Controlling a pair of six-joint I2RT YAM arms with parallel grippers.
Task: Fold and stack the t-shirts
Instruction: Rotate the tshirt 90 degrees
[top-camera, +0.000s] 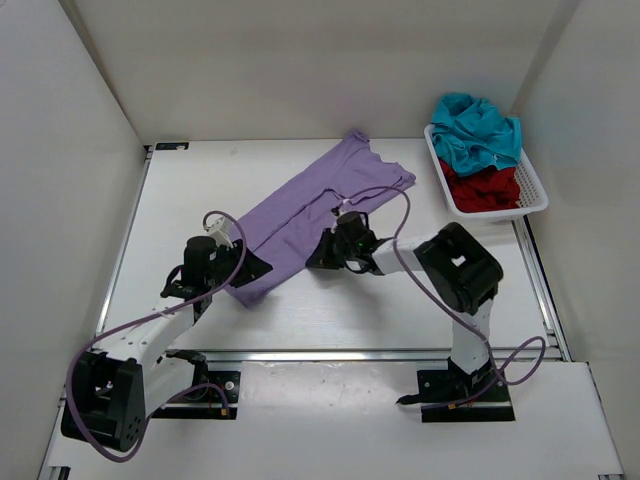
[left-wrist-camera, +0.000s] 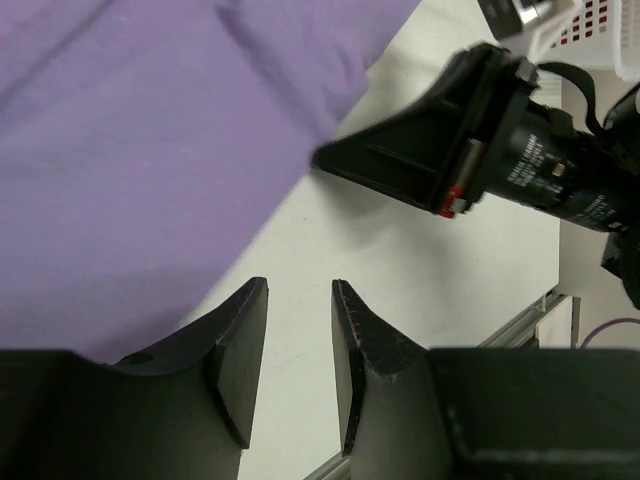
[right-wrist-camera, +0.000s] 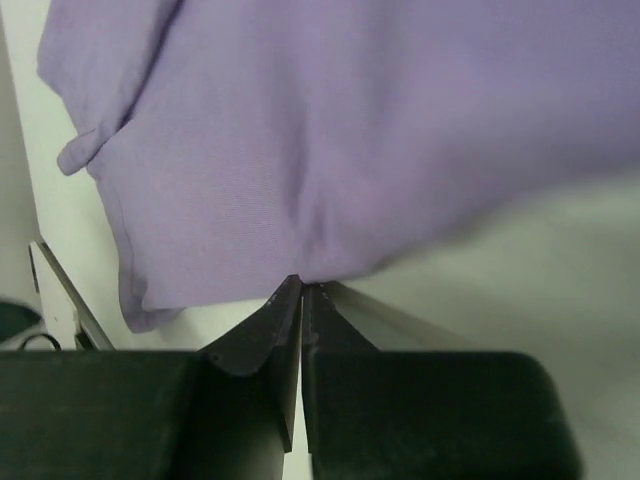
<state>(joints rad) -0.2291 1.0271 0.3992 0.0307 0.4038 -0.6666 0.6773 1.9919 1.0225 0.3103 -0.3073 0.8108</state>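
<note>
The lavender t-shirt (top-camera: 310, 205) lies spread at a slant across the middle of the table, neck toward the far right. My right gripper (top-camera: 314, 261) is at the shirt's near edge. In the right wrist view its jaws (right-wrist-camera: 302, 284) are shut on that hem, and the lavender fabric (right-wrist-camera: 350, 130) puckers at the tips. My left gripper (top-camera: 254, 268) sits at the shirt's lower left corner. It (left-wrist-camera: 300, 286) is open with only bare table between its fingers, the purple cloth (left-wrist-camera: 150, 130) just to its left. The teal t-shirt (top-camera: 478, 130) and the dark red t-shirt (top-camera: 485, 187) lie crumpled in the basket.
A white mesh basket (top-camera: 536, 192) stands at the far right of the table. White walls close in the left, back and right sides. In the left wrist view, the right gripper's black fingers (left-wrist-camera: 400, 160) reach in from the right, close ahead.
</note>
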